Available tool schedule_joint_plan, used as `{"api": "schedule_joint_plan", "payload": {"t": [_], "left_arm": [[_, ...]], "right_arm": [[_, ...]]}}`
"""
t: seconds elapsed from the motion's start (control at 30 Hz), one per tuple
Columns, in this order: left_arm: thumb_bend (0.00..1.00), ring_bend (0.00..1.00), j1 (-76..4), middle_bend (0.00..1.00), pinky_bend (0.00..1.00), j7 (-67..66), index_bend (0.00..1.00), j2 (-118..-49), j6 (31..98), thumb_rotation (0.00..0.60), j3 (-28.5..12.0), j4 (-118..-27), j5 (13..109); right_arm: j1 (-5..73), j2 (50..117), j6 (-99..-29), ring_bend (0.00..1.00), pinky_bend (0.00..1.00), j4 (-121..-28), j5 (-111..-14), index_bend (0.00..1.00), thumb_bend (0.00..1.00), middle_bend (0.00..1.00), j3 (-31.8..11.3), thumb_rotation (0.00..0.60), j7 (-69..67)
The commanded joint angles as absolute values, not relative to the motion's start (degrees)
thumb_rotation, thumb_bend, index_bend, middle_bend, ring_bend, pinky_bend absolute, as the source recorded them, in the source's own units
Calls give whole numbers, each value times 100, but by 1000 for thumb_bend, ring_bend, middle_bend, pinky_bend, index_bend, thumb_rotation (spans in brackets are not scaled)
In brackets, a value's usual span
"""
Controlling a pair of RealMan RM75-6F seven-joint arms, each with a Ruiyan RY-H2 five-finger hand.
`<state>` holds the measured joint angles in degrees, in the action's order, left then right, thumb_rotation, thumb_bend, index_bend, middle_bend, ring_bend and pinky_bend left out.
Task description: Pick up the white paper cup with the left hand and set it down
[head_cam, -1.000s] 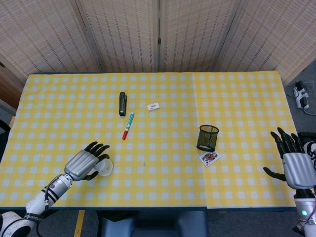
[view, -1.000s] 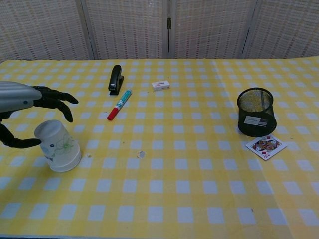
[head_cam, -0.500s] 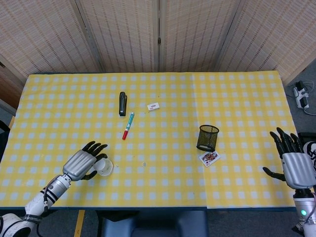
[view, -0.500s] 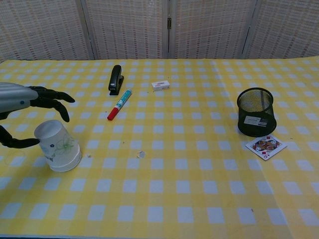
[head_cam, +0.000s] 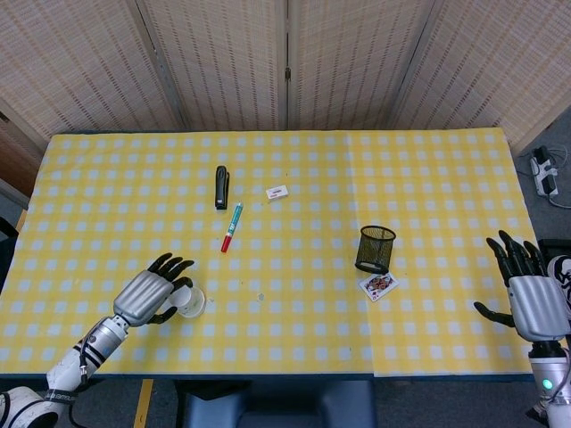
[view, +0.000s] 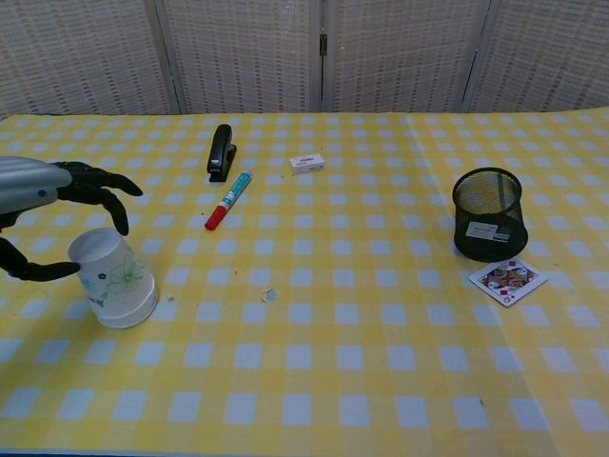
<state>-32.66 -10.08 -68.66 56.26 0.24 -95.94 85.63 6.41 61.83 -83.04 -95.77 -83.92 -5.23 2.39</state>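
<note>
The white paper cup [view: 113, 279] with a faint floral print stands mouth-down on the yellow checked cloth, near the front left; in the head view the cup [head_cam: 190, 301] shows just right of my left hand. My left hand [head_cam: 149, 292] hovers at the cup's left side with fingers [view: 93, 184] spread above it and the thumb low beside it; the thumb touches the cup. My right hand [head_cam: 533, 295] hovers at the table's right edge, fingers apart and holding nothing; the chest view does not show it.
A black stapler [view: 221, 151], a red-and-teal marker [view: 227, 200] and a small white box [view: 306, 164] lie beyond the cup. A black mesh pen holder [view: 488, 213] and a playing card [view: 508, 280] sit to the right. A tiny scrap [view: 270, 295] lies mid-table.
My left hand has moved slightly to the left. The cup stays in nearly the same spot. The right hand has hardly moved.
</note>
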Motion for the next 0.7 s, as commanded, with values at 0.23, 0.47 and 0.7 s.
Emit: {"api": "schedule_joint_plan", "payload": {"t": [0.23,0.47,0.7], "left_arm": [[412,121,-3246,152,31,-923,405,-6763,5782,600,13,-9663,8677],[413,124,-3185,159,32,-956,404,-6507,5998,600,-43,-9947,8710],[467,146,-3138,176,47,-1522,403,-6600,6091,600,-38,-9830,8705]], "right_arm": [[647,6179,-8309,82,0,-9600,-8394,0,58,0,-529,600,259],[638,6171,-8329,83,0,-9603,-8403,0,59,0,-527,600,253],[647,6187,-8314,83,0,-9572,-8410,0,59,0,-523,600,228]]}}
